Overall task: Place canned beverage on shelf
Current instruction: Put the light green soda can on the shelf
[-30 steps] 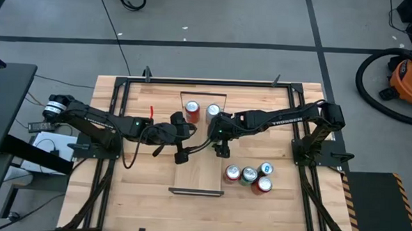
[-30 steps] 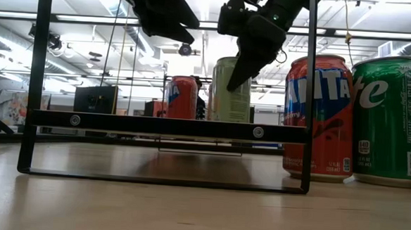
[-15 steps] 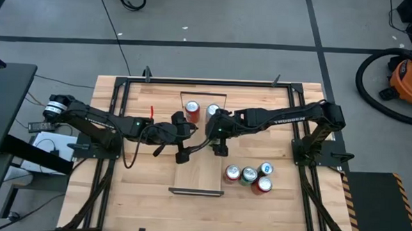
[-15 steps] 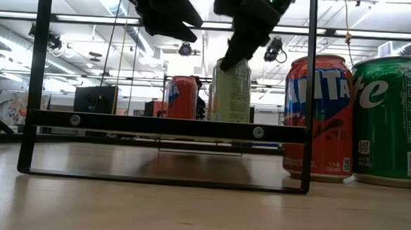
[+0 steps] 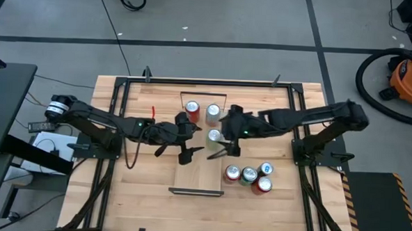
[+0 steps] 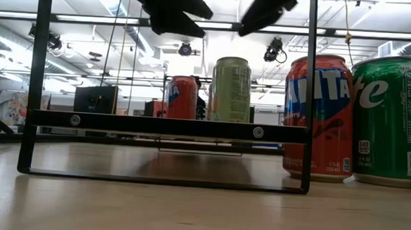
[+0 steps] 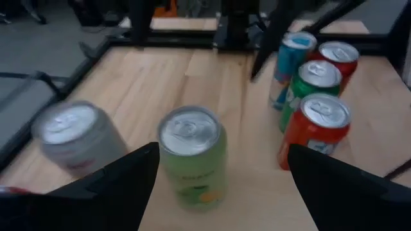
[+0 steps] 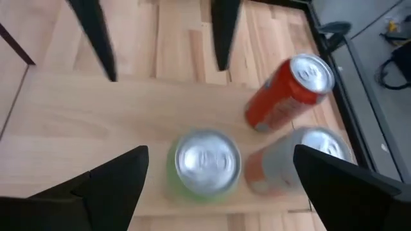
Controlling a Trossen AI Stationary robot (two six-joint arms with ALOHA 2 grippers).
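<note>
Both arms' fingers spread, empty, above shelf [image 5: 198, 167]; green can [image 5: 214, 136], two other cans upright there.

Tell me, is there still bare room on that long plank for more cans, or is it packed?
The shelf has plenty of room: its near stretch, from the green can down to the black end frame, lies bare. The far end is crowded: a red can and a silver can stand side by side. Four spare cans cluster on the table beside the shelf's right edge.
</note>
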